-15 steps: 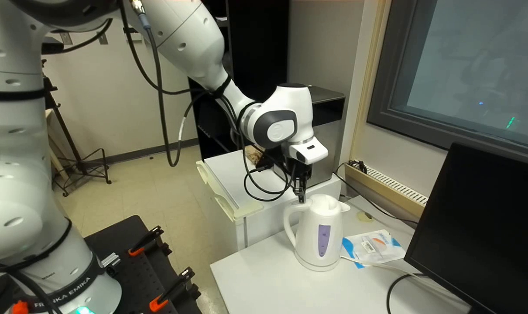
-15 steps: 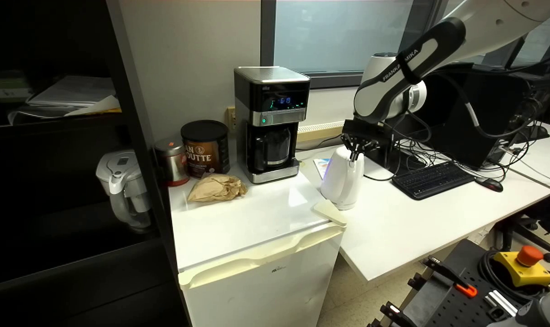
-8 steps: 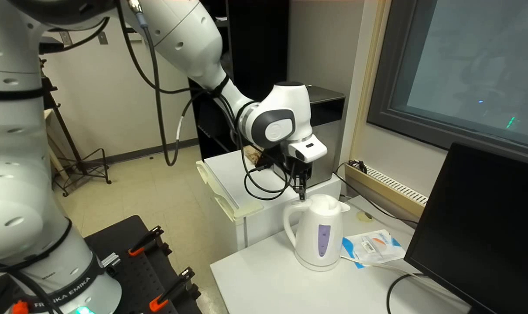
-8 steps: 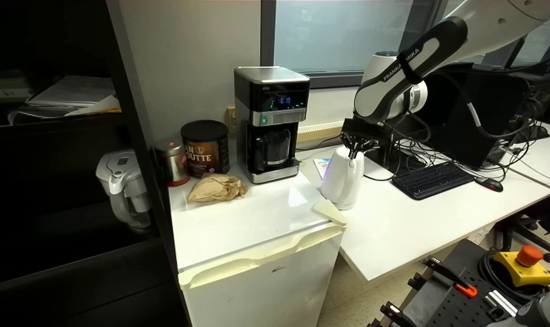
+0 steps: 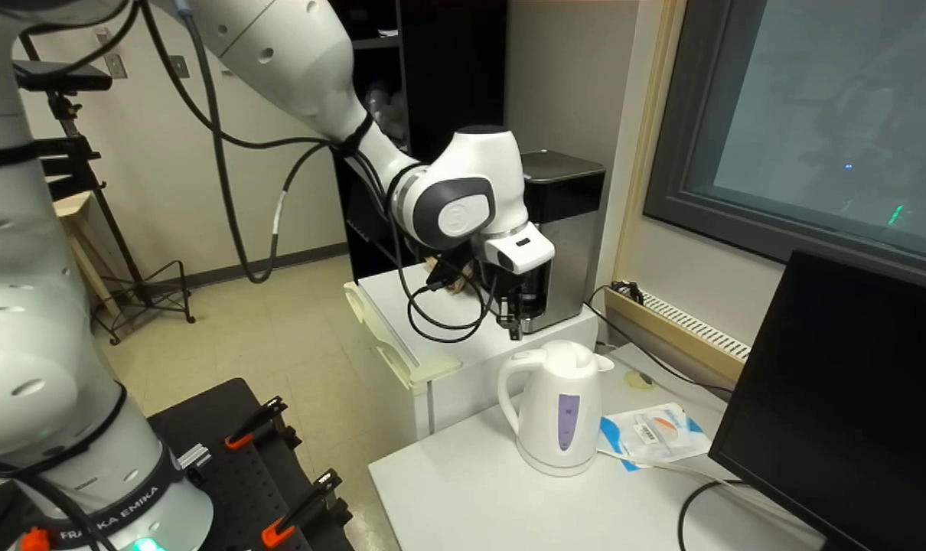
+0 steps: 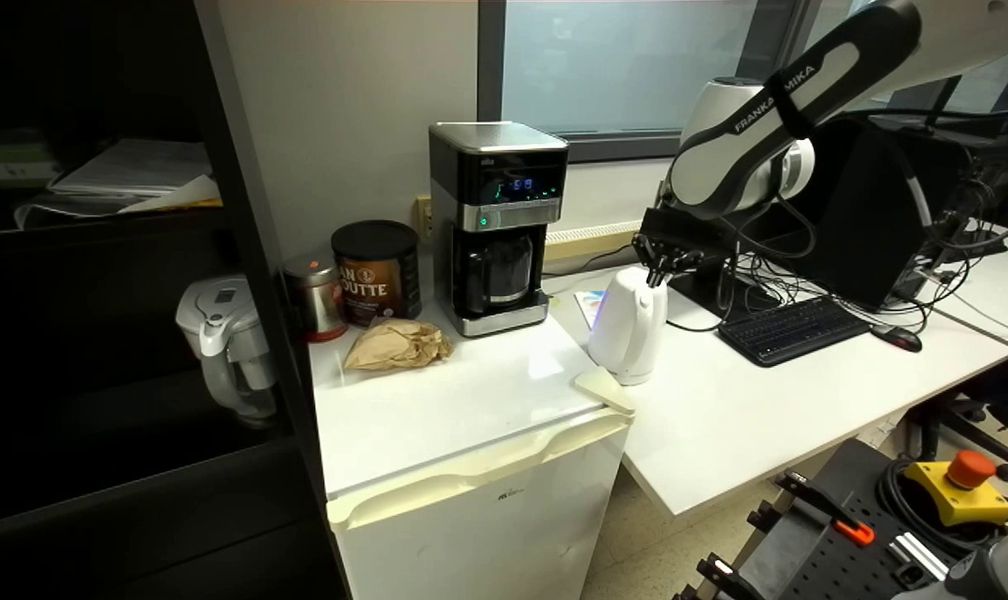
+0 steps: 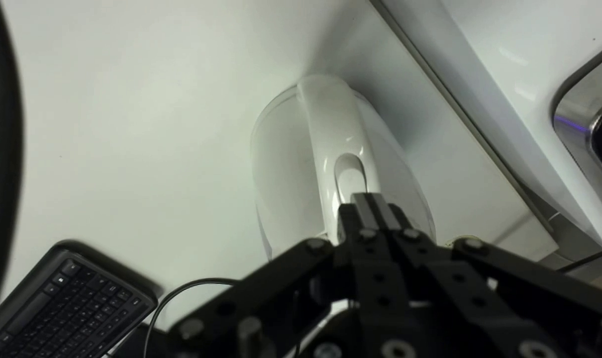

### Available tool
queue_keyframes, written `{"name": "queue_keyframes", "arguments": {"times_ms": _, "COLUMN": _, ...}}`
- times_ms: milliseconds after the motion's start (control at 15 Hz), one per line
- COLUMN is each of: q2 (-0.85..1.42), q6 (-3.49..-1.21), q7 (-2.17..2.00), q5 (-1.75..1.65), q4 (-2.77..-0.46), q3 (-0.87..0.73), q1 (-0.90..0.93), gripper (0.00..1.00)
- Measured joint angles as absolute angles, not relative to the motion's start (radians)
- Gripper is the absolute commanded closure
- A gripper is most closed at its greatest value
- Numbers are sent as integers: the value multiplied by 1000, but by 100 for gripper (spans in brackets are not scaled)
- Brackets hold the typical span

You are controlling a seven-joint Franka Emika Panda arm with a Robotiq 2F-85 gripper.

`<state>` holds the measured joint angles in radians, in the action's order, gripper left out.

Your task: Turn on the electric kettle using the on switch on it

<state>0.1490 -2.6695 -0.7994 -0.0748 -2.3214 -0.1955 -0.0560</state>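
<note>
The white electric kettle [image 5: 543, 413] stands upright on the white desk, and it also shows in an exterior view [image 6: 616, 333]. In the wrist view I look down on the kettle [image 7: 286, 169], its handle [image 7: 328, 112] and the oval switch [image 7: 351, 181] on top of the handle. My gripper [image 5: 516, 335] is shut with nothing between its fingers. Its tips are just above the top of the handle, with a small gap in an exterior view. In the wrist view the fingertips [image 7: 373, 199] cover the lower end of the switch. The lid is hidden behind the gripper there.
A white mini fridge [image 6: 471, 400] stands beside the desk, bearing a black coffee maker [image 6: 500, 229], a coffee can [image 6: 376, 271] and a paper bag [image 6: 397, 343]. A monitor [image 5: 846, 398], a keyboard [image 6: 791, 329] and a flat packet [image 5: 654, 432] are on the desk.
My gripper has risen off the top of the kettle's handle and drawn back toward the robot's base. The kettle has not moved. The gripper stays shut.
</note>
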Motion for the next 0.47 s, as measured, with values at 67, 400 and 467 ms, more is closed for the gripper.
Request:
{"name": "queue_keyframes", "arguments": {"times_ms": 67, "q2": 127, "q6": -2670, "q7": -799, "q5": -81, "q4": -2342, "q3": -195, "q1": -56, "gripper": 100}}
{"name": "queue_keyframes", "arguments": {"times_ms": 400, "q2": 21, "q6": -2671, "q7": -800, "q5": -119, "q4": -2453, "q3": -182, "q1": -57, "gripper": 100}}
{"name": "queue_keyframes", "arguments": {"times_ms": 467, "q2": 2, "q6": -2672, "q7": -801, "q5": -125, "q4": -2475, "q3": -175, "q1": -58, "gripper": 100}}
